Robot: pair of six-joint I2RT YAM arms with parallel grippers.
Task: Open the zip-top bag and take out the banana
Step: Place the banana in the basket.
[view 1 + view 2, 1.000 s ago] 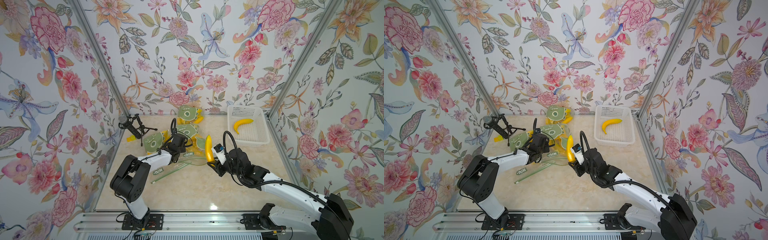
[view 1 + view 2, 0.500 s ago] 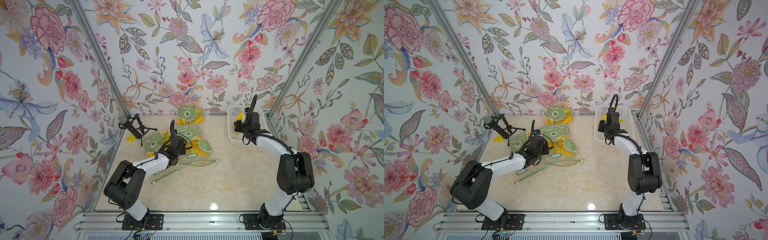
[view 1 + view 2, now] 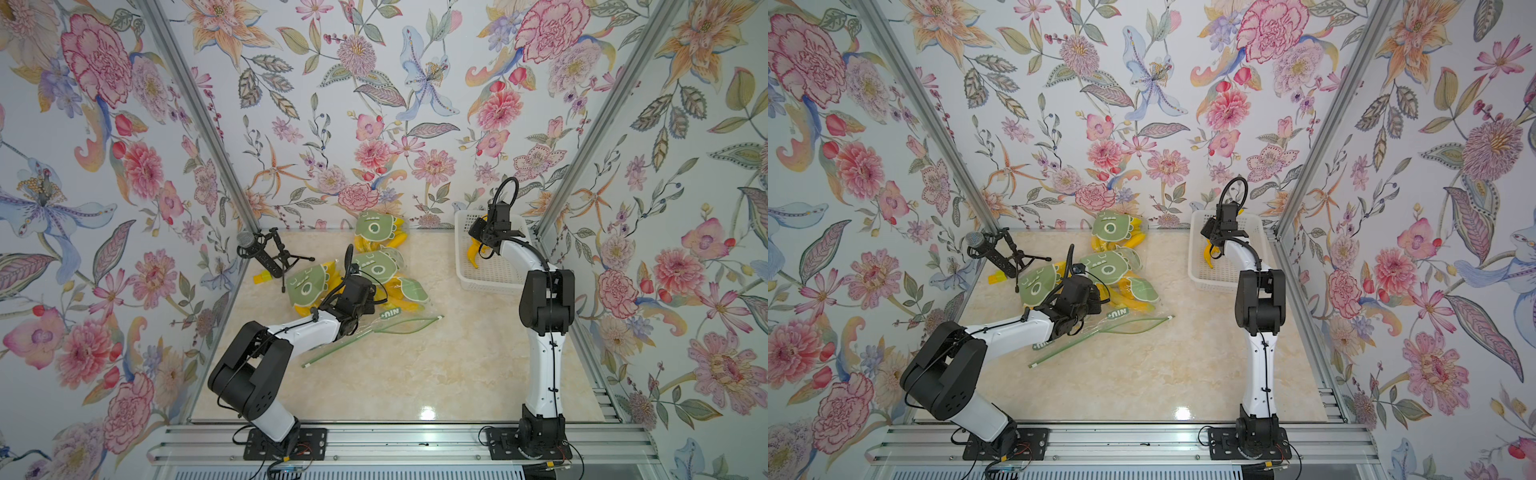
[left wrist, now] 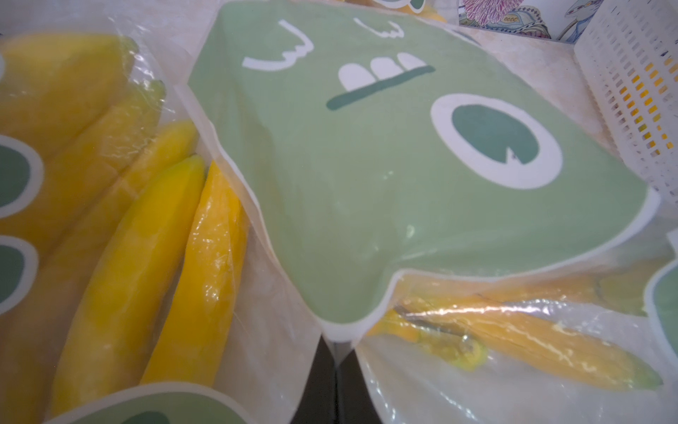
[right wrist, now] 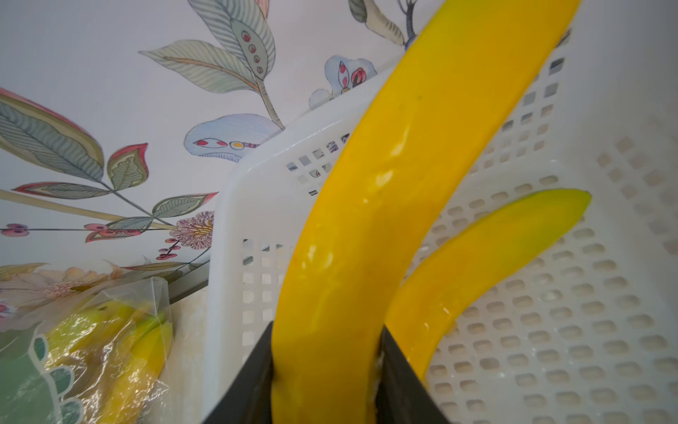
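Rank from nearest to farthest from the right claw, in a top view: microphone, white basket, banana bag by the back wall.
1. white basket: beneath the right claw, back right.
2. banana bag: back wall, centre.
3. microphone: back left corner.

The left gripper (image 4: 332,378) shows in the left wrist view as two closed fingers with their tips at a fold of a bag (image 4: 367,165), but whether it pinches any plastic cannot be told. In the right wrist view the banana (image 5: 385,220) runs off the picture's edge at both ends and covers part of the second banana (image 5: 495,249).
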